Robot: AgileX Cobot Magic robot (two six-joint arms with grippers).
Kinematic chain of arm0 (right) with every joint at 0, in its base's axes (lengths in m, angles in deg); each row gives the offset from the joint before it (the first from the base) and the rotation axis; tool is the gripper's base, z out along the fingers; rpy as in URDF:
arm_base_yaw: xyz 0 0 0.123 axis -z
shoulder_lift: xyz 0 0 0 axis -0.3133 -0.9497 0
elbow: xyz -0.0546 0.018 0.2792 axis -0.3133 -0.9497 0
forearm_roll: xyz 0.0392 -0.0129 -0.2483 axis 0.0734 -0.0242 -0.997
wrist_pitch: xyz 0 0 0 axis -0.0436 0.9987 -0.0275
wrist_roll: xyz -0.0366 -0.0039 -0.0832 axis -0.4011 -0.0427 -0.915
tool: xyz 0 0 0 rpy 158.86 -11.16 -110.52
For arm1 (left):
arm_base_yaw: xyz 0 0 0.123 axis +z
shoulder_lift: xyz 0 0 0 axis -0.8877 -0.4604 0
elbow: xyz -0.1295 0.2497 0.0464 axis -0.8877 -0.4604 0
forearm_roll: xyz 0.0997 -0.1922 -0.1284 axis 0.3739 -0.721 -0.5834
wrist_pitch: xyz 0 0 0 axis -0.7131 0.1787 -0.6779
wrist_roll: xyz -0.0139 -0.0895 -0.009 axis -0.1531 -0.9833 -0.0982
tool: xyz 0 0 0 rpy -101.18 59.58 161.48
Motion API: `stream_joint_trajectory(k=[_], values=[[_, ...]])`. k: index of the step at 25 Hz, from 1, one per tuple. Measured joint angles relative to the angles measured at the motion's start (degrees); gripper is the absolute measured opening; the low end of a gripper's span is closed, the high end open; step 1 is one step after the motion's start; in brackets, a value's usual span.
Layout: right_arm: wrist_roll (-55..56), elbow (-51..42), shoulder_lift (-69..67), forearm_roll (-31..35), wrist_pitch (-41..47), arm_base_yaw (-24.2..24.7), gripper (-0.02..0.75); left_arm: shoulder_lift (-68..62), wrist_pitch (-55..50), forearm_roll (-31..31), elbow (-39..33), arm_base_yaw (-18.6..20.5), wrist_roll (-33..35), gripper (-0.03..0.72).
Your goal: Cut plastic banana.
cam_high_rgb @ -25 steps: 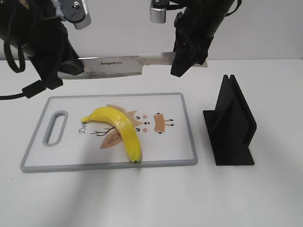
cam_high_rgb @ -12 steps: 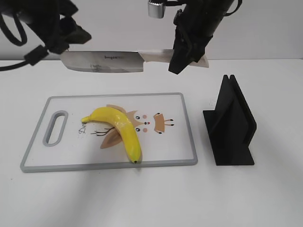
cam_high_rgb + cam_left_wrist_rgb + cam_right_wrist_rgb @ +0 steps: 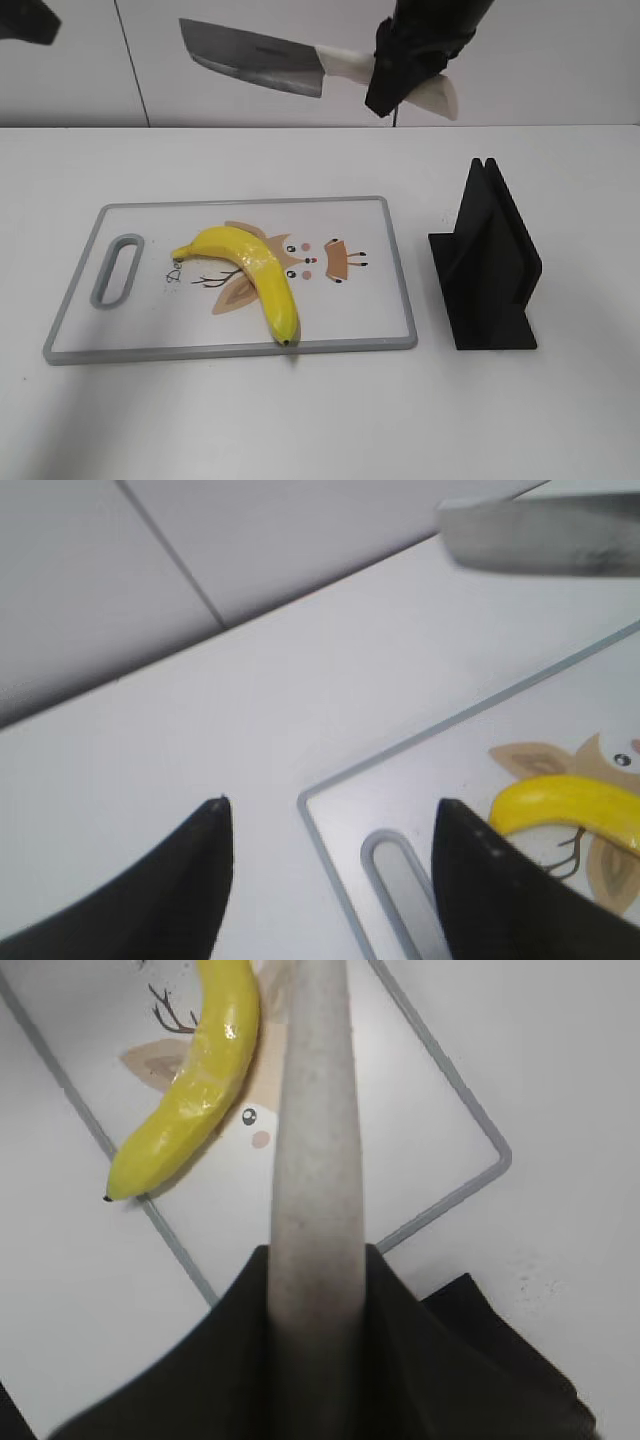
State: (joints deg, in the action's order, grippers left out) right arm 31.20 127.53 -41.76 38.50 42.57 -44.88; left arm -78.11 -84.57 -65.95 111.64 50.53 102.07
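White tabletop (image 3: 560, 420) is carrying a grey-rimmed cutting board (image 3: 395, 270), where the plastic banana (image 3: 250, 270) is lying uncut, ready for slicing. Right gripper (image 3: 405, 75) is clamping a cleaver (image 3: 255, 58) by its handle, high above the board, while left gripper (image 3: 330, 865) is hanging open and empty.

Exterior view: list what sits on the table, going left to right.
Cutting board handle slot → banana → animal drawing on the board → black stand.
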Motion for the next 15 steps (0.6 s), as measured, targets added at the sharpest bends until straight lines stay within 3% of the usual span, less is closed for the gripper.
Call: stream_joint_trajectory(k=[4, 9, 15], values=[[7.39, 0.00, 1.47, -0.11, 0.00, 0.00, 0.167, 0.00, -11.87, 3.96, 4.57, 3.79, -9.89, 0.580], [20.16, -0.76, 2.79, 0.37, -0.04, 0.00, 0.167, 0.55, -27.62, 7.90, 6.23, 5.19, -19.46, 0.565], [22.81, -9.17, 6.83, 3.66, -0.11, -0.05, 0.167, 5.27, -29.71, 8.12, 2.55, 5.28, -23.09, 0.559]])
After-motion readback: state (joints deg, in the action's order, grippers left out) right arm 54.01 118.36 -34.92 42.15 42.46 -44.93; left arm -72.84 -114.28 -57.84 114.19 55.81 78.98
